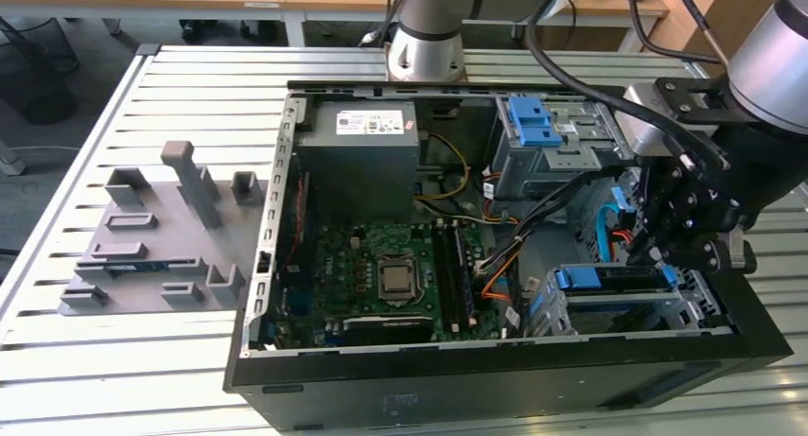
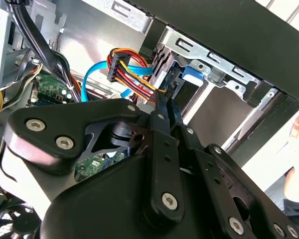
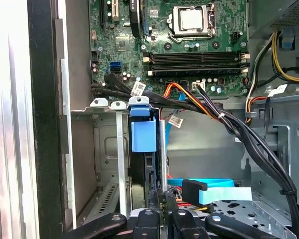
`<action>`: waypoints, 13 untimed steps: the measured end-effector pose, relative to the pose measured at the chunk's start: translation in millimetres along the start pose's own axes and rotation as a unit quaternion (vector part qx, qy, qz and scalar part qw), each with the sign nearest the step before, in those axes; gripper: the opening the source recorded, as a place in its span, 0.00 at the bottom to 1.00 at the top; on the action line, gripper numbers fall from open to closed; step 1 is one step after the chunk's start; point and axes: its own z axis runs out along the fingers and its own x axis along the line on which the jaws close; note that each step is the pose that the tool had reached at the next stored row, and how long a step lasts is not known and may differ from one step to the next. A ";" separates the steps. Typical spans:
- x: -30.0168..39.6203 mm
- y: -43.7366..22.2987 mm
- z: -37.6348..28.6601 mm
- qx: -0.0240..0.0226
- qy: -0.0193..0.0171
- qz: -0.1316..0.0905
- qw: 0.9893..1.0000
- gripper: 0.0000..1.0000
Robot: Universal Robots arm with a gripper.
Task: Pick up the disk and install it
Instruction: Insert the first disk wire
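Reaching into the open computer case (image 1: pixel 505 398), the hand (image 1: pixel 682 237) hangs over the drive bay. Its fingers (image 3: pixel 162 201) are pressed together against the disk (image 3: pixel 142 174), which stands on edge in its slot.

gripper (image 1: pixel 676 230): matt black metal links, bright screw heads | disk (image 3: pixel 142 135): smooth light-blue plastic carrier tab | computer case (image 1: pixel 505 389): matt black outer panel, bare grey sheet-metal inside | motherboard (image 1: pixel 392 266): green circuit board | table (image 1: pixel 151 360): ribbed silver aluminium slats
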 end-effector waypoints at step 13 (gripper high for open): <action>4.1 -1.1 2.5 0.000 0.000 0.000 1.000 0.16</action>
